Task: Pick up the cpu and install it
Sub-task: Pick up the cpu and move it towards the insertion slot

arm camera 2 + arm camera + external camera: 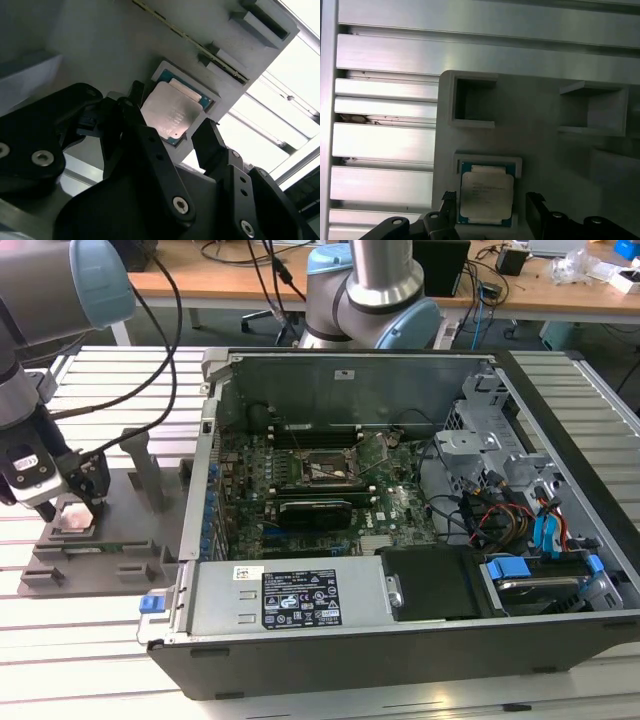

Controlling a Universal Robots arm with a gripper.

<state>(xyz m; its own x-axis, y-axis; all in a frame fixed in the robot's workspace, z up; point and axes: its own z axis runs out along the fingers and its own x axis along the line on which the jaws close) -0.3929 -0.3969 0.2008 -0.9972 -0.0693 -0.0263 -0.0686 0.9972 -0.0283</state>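
The cpu [486, 192] is a flat square chip with a silvery top, lying in a shallow pocket of the grey fixture [545, 160]. In the exterior view the fixture [110, 545] sits on the slatted table at the left, and the cpu [76, 516] shows pale beneath my gripper [70, 504]. My gripper [172, 125] is open and low over the chip, with one black finger [135, 100] on one side and the other finger [207, 140] on the opposite side. Small gaps remain between fingers [535, 212] and chip. The motherboard socket [320, 472] lies inside the open computer case.
The open computer case [400, 620] fills the middle and right of the exterior view, with cables and drive bays [530, 530] at its right. Upright grey posts [148, 465] stand on the fixture near my gripper. A second robot arm [370, 295] stands behind the case.
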